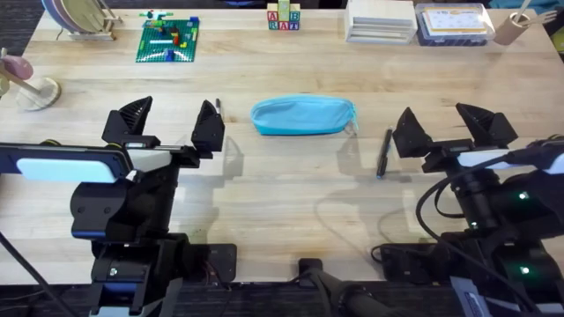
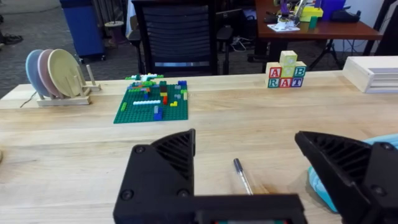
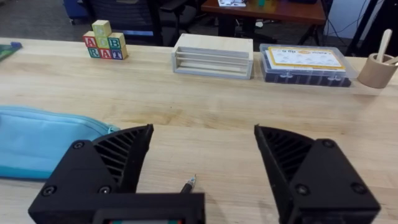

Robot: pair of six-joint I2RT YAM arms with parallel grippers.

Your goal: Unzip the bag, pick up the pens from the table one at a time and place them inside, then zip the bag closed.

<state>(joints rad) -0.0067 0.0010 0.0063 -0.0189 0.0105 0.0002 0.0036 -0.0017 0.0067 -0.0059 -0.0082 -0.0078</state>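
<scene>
The light-blue bag (image 1: 303, 116) lies zipped on the worktop (image 1: 282, 202), one pen (image 1: 384, 153) at its 4 o'clock. Both arms hover low, left fingers (image 1: 208, 123) and right fingers (image 1: 407, 130) apart.

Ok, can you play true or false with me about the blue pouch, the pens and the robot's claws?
1. The small light-blue fabric pouch lies on the light wooden table between the two arms. True.
2. Both thin pens are already inside the pouch. False: one thin dark pen lies right of the pouch and a whitish pen with a dark cap lies left of it, both on the table.
3. The left end effector is open and holds nothing. True.
4. The right end effector is shut on a pen. False: it is open and empty.
5. The pouch is standing upright on one end. False: it lies flat on its side.
</scene>
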